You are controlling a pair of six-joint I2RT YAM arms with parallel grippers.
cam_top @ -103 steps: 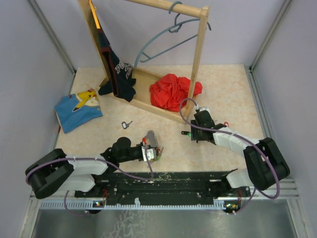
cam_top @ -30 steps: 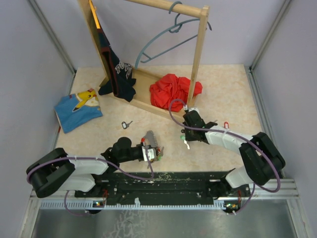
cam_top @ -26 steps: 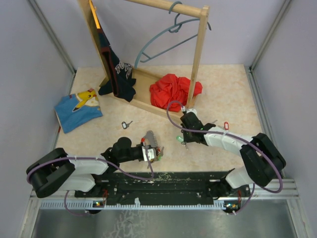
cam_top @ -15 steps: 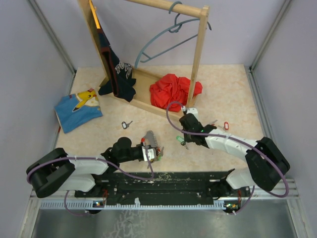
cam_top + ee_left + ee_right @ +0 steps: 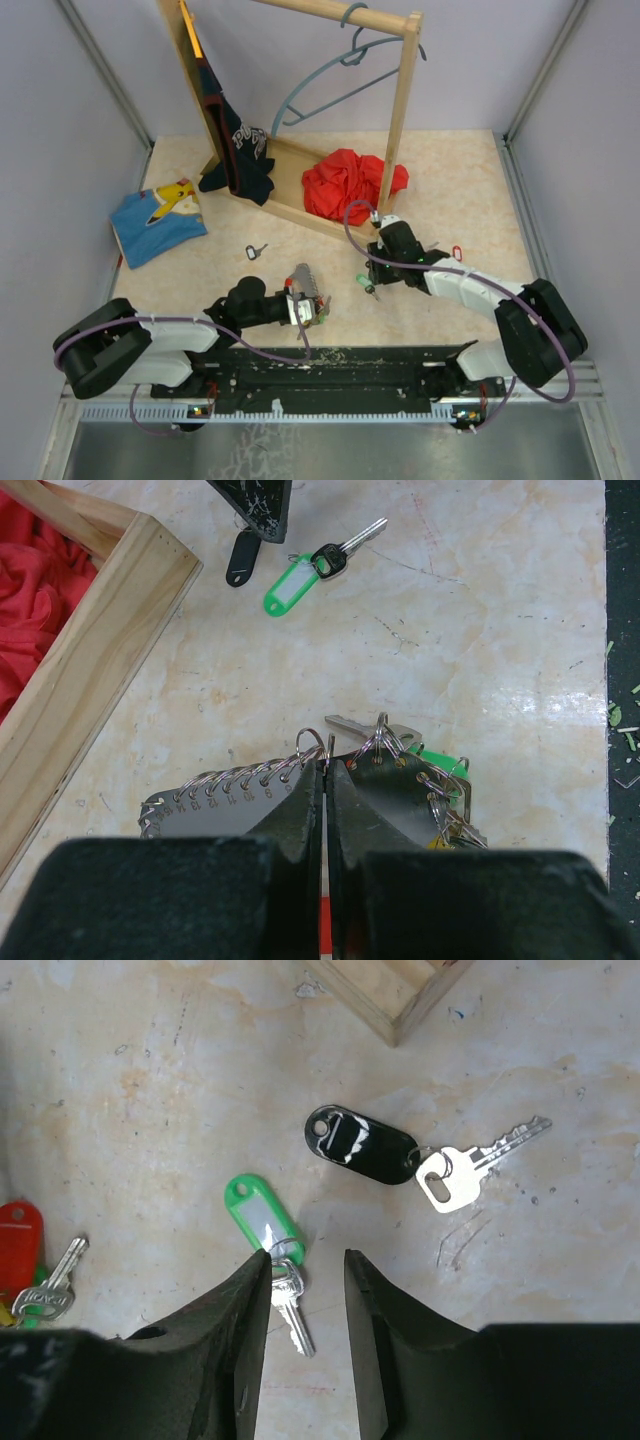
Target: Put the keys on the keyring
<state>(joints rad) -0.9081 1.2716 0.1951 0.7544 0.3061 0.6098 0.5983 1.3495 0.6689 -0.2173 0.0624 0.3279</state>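
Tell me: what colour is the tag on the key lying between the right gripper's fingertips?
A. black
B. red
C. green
C: in the right wrist view, the green tag and its key lie on the table between the fingers of the open right gripper. The black tag lies farther off.

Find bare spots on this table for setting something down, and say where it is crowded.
Bare: the table's back right, between rack post and right wall; also the strip between blue shirt and left arm. Crowded: the middle, where tagged keys lie by the open right gripper, near the left gripper clamping the keyring.
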